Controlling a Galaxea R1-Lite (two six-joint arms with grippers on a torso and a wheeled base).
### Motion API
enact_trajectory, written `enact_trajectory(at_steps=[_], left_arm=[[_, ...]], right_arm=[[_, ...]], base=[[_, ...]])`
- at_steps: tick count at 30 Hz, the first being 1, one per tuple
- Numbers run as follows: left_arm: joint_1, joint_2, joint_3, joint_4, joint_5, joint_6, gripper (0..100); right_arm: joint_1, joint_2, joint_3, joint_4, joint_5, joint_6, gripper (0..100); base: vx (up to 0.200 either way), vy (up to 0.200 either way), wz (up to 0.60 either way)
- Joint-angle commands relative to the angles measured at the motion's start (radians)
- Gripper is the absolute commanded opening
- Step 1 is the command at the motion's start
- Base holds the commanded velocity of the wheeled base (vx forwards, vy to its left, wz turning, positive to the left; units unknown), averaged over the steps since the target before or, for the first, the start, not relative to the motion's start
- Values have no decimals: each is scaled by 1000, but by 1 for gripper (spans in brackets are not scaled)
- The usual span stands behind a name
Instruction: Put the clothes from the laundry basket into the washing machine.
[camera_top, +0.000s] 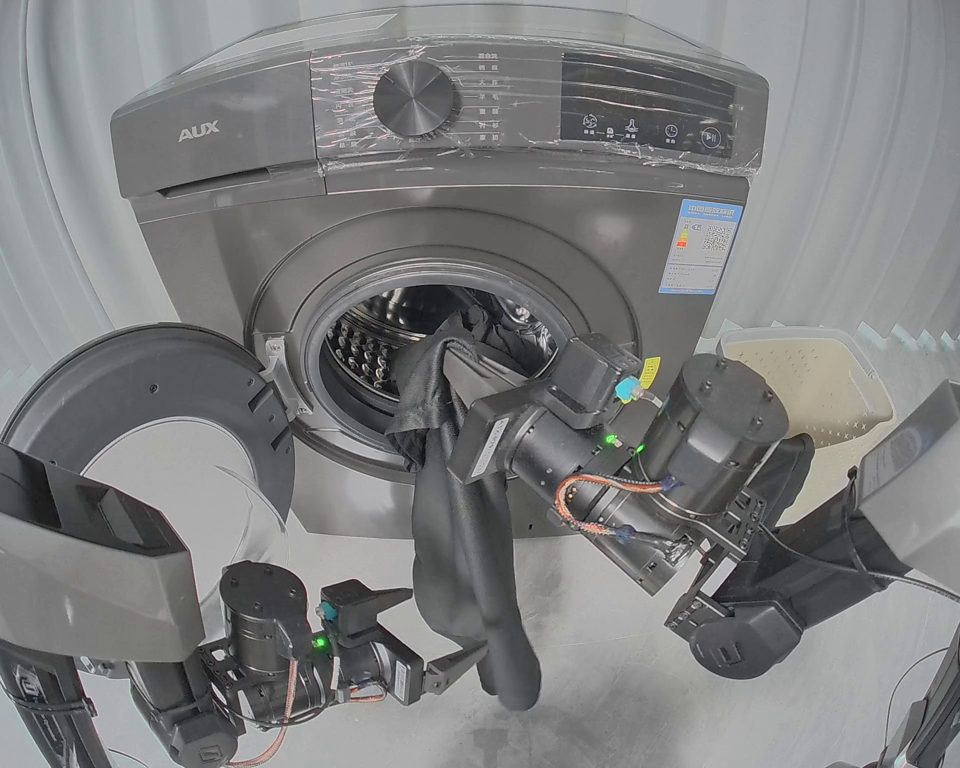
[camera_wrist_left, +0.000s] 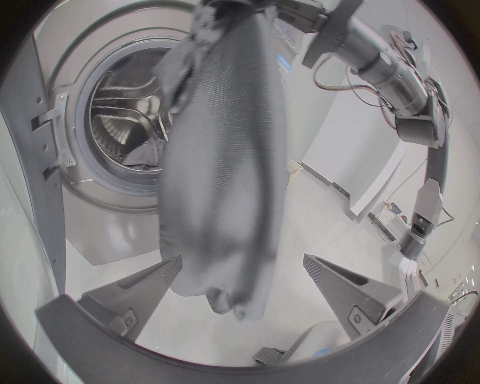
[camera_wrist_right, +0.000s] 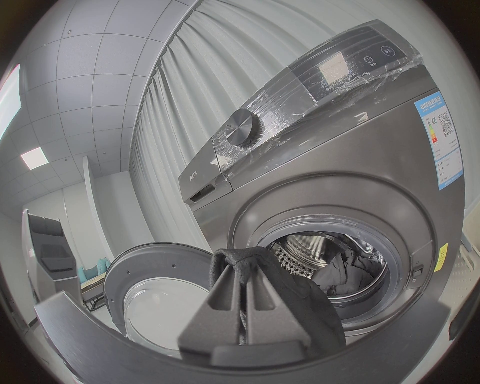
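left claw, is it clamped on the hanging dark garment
No, the left claw stands wide open, and the lower end of the dark garment hangs unclamped in front of it.

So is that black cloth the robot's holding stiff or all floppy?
Probably floppy: the black cloth hangs limp from the right gripper and droops in long folds. It likely feels light, since one pinch holds it all. Its loose end may swing.

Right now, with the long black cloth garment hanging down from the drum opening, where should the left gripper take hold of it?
Grip the loose lower end of the black garment, coming from the robot's left: the open left gripper stands just beside it there. The right gripper pinches its top at the drum mouth of the grey washing machine, so the hanging tail is probably what needs lifting.
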Motion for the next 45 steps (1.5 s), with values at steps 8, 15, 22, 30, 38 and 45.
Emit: enact_trajectory(at_steps=[8,15,22,30,38,45], left_arm=[[86,-68,-6,-1,4,0,100],[227,-175,-9,2,-26,-6,100],[275,-56,-91,0,-29,1,100],[272,92,-248,2,-16,1,100],[261,240,-417,2,4,0,100],[229,314,-481,2,4,0,100]], right_arm=[[-11,8,-8,5,4,0,0],[-18,-13,38,-7,18,-1,0],[24,-32,55,-7,16,-1,0],[70,-53,57,-3,18,-1,0],[103,-71,83,-7,18,-1,0],[112,-68,80,-9,18,5,0]], base=[[0,0,0],[0,0,0],[0,0,0],[0,0,0],[0,0,0],[0,0,0]])
